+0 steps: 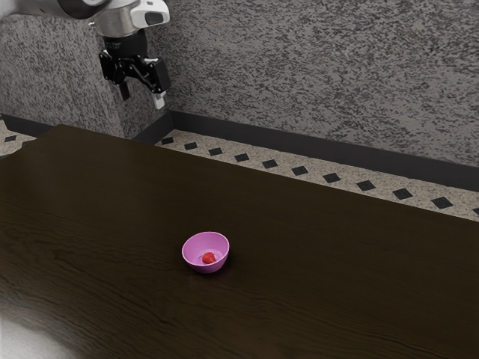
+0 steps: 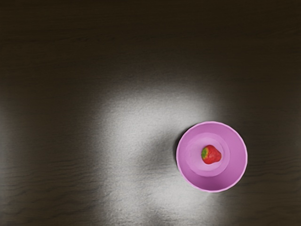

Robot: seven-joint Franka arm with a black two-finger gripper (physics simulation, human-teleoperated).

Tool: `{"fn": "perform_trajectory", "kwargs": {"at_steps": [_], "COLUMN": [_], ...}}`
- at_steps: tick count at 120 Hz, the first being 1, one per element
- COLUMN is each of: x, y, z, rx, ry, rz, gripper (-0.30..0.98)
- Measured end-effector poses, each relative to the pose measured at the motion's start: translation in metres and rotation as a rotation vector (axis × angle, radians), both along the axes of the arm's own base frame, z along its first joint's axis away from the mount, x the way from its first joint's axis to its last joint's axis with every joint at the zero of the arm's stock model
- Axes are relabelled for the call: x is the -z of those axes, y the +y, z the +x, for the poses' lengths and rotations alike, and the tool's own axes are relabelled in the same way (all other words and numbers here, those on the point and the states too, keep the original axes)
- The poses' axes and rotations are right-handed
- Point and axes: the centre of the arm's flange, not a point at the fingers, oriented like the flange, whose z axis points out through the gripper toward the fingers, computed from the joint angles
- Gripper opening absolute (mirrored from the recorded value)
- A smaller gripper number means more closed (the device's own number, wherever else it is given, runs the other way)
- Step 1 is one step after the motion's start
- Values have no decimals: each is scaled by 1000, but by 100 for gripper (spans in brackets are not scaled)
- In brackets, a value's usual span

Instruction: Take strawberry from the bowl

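The hand (image 1: 142, 99) hangs in the upper left of the exterior view, high and well apart from the bowl (image 1: 194, 265), which sits in the lower middle of that frame. Its fingers (image 1: 159, 100) are spread, with nothing between them: a fitting pose before a grasp, since they will have to pass on both sides of the berry (image 1: 209, 258) before they close.

The berry lies in the bowl, near the middle of its floor. The bowl stands upright on the table (image 1: 322, 277), so its walls keep the berry in and also shut off any low approach from the side. That is a good reason to come from above, and the wrist view looks down through the wide mouth. There the berry lies on its side, its green end turned toward the patch of glare (image 2: 131, 117) on the table.

The job seems to be at its start, with the reach to be made. The hand should travel over the bowl, line up on the berry rather than on the bowl's middle, and go down with the fingers clear of the rim. Too wide a spread could catch the wall and drag the bowl; an off-centre pinch could roll the small, rounded berry against the side. A light squeeze, then a straight lift, would probably suit it best
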Motion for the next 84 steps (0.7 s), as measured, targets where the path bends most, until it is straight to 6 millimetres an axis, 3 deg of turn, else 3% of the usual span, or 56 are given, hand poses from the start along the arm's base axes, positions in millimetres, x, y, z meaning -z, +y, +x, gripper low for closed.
{"fn": "perform_trajectory", "kwargs": {"at_steps": [38,43,53,61,68,75,84], "x": [-5,-18,-29,-5,30,69,121], "y": [-3,-28,-120,-174,-194,-188,-153], "z": [-3,-9,-30,-40,-39,-25,-1], "rx": [18,96,383,617,765,855,912], "ry": [-3,-21,-26,4,32,59,84], "rz": [-7,-12,-11,-11,-18,-31,-52], "gripper": [69,69,67,67,67,68,68]}}
